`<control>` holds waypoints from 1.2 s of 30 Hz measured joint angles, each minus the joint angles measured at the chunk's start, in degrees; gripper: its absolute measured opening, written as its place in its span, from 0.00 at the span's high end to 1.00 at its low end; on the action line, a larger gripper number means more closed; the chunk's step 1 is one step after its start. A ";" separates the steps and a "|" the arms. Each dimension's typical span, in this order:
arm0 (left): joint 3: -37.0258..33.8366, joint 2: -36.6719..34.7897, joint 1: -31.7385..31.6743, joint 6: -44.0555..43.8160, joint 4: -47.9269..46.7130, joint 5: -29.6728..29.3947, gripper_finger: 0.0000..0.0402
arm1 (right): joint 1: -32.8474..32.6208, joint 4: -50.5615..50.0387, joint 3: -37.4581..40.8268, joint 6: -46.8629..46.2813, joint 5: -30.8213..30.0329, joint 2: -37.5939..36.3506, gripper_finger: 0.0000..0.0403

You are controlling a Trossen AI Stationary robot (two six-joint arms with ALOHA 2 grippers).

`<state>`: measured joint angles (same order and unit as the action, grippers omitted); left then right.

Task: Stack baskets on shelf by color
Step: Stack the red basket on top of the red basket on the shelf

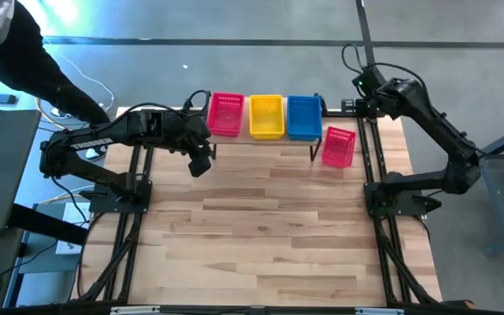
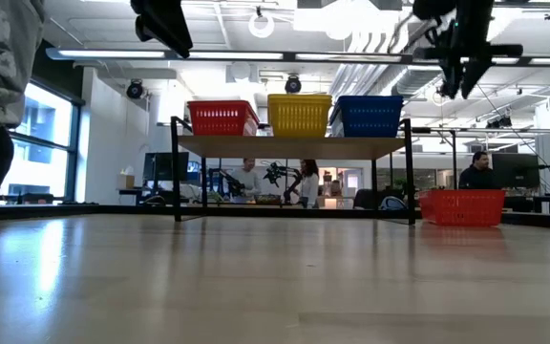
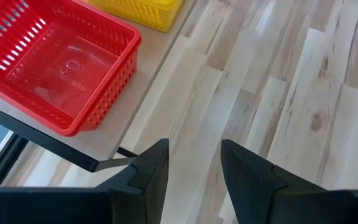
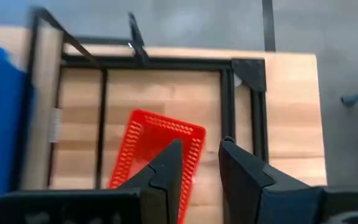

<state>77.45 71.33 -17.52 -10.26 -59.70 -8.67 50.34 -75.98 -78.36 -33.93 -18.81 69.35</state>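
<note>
Three plastic mesh baskets sit in a row on the shelf (image 1: pixel 274 140) at the table's far edge: a red basket (image 1: pixel 226 114) on the left, a yellow basket (image 1: pixel 266 116) in the middle and a blue basket (image 1: pixel 304 116) on the right. A second red basket (image 1: pixel 339 146) lies on the wooden tabletop (image 1: pixel 261 236) just right of the shelf, slightly askew. The left gripper (image 1: pixel 201 159) hangs above the table beside the shelf's left end, fingers (image 3: pixel 151 171) parted and holding nothing. The right gripper (image 1: pixel 362 80) is raised near the table's far right corner, above the loose red basket, fingers (image 4: pixel 166 168) apart and empty. A person's dark trouser leg shows at far left.
</note>
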 joint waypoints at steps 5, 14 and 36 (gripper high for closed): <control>0.00 0.01 0.00 -0.02 -0.02 -0.11 0.66 | 5.20 1.11 3.02 1.39 3.27 0.49 0.77; 0.00 0.02 -0.02 0.00 0.02 -0.88 0.66 | 9.55 2.30 6.77 1.11 9.26 0.45 0.77; 0.00 0.02 -0.09 -0.50 0.04 -0.98 0.66 | 6.44 10.85 30.04 -7.12 19.06 0.45 0.77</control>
<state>77.45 71.35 -17.61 -10.76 -59.66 -9.65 56.78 -65.13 -48.32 -41.05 0.25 69.80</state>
